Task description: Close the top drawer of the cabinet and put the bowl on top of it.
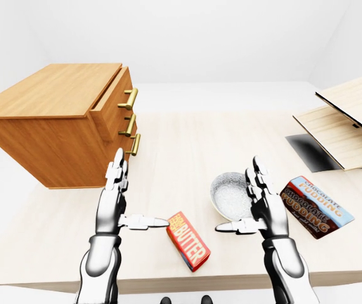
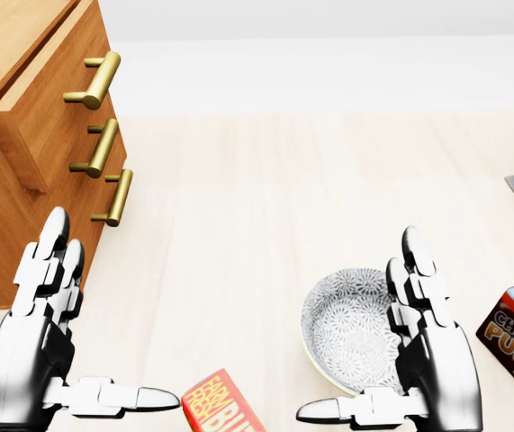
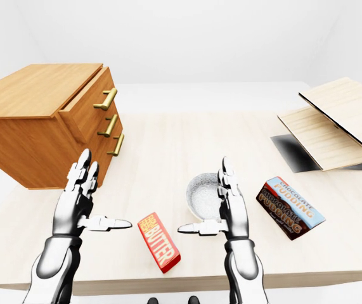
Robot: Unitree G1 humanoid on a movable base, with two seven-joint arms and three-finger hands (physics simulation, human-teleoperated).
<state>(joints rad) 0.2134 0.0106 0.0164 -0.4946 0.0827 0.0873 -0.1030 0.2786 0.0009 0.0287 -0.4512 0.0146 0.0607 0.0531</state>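
Left-eye view: wooden cabinet [image 1: 47, 126] upper left on the light table [image 1: 187, 145], its top drawer [image 1: 112, 95] sticking out a little past the two below, so not shut yet. Patterned bowl [image 1: 228, 193] lower centre-right, upright, empty, well apart from the cabinet. Left hand [image 1: 112, 209] and right hand [image 1: 263, 210] both spread, fingers straight up, thumbs pointing inward, holding nothing. The right hand is just beside the bowl; contact unclear. Butter box [image 1: 188, 240] lies between the hands, chocolate pudding box [image 1: 314, 206] to the right.

Head view: brass top handle [image 2: 94, 81] upper left, drawer front angled toward the camera. The left hand sits lower left, below the handles and apart from them.

Right-eye view: same layout, stacked wooden boards [image 3: 333, 123] upper right, not involved.

Judgement: drawer comes first. Bring the left palm flat onto the drawer front beside the handle and push straight along the slide until flush, keeping fingers from hooking the handle. Then cup the bowl from both sides, keep it level, and steer clear of the butter box.
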